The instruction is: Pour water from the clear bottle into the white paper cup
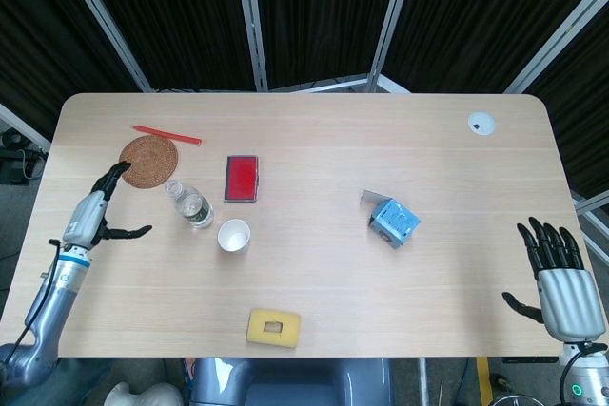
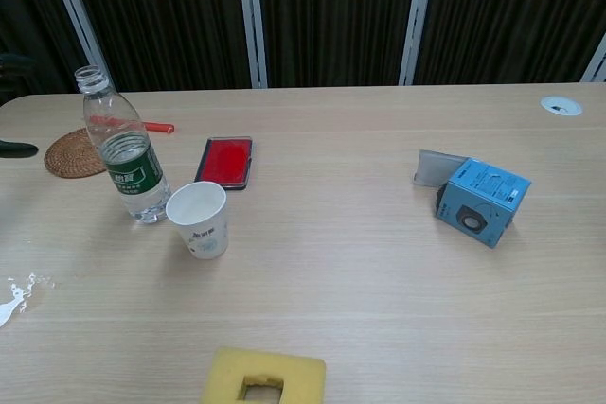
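Note:
The clear bottle [image 1: 190,205] [image 2: 123,149] stands upright and uncapped, with a green label, left of the table's middle. The white paper cup [image 1: 233,235] [image 2: 199,219] stands empty just to its front right, close beside it. My left hand [image 1: 98,207] hovers open over the table a short way left of the bottle, fingers spread, thumb pointing toward it; only a fingertip [image 2: 17,149] shows at the chest view's left edge. My right hand [image 1: 555,269] is open at the table's right front corner, far from both objects.
A woven coaster [image 1: 147,161] and a red pen [image 1: 166,134] lie behind the bottle. A red-topped case [image 1: 242,178] lies beside them. A blue box [image 1: 394,222] sits right of centre. A yellow sponge [image 1: 273,327] lies at the front edge. A white smear [image 2: 13,302] marks the table.

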Robot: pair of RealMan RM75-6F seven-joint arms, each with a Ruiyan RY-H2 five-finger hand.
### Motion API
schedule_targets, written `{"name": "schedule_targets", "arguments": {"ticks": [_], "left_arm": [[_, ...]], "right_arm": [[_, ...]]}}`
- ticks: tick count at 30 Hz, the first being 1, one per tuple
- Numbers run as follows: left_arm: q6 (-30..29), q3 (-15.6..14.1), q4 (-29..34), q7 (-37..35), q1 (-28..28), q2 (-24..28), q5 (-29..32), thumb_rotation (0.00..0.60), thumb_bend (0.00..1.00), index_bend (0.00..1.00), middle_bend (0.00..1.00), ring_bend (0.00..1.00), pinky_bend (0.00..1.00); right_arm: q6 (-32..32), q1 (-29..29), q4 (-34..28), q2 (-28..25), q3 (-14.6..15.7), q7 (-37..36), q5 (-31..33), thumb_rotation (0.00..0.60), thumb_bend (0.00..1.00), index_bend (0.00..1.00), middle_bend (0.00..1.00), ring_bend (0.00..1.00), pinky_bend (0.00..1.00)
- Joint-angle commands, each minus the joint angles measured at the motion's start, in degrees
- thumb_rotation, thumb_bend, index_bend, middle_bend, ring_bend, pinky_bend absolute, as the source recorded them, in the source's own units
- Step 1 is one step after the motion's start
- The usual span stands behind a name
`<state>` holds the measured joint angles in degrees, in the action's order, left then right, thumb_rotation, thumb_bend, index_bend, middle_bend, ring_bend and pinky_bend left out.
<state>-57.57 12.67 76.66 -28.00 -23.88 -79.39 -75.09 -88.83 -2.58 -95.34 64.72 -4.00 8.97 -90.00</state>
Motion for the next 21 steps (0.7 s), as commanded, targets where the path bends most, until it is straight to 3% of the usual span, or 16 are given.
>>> {"name": "schedule_targets", "arguments": {"ticks": [1, 11, 21], "left_arm": [[3.8, 0.2, -4.7, -4.0, -3.0, -3.3, 0.4, 0.6, 0.0, 0.0, 0.0, 0.0, 0.0], [7.4, -0.2, -15.1, -19.9, -7.4, -11.0, -3.2, 0.6, 0.0, 0.0, 0.0, 0.0, 0.0], [10.3, -0.8, -21.5, -24.4, -10.8, -15.5, -3.6, 0.6, 0.0, 0.0, 0.0, 0.0, 0.0]], "right_arm": [[0.1, 0.0, 0.2, 0.1, -0.1, 0.1, 0.3, 0.6, 0.0, 0.0, 0.0, 0.0, 0.0], [1.1, -0.4, 2.0, 1.2, -0.8, 1.7, 2.7, 0.6, 0.0, 0.0, 0.0, 0.0, 0.0], [1.5, -0.7, 2.9, 1.5, -1.4, 1.2, 4.1, 0.6, 0.0, 0.0, 0.0, 0.0, 0.0]]}}
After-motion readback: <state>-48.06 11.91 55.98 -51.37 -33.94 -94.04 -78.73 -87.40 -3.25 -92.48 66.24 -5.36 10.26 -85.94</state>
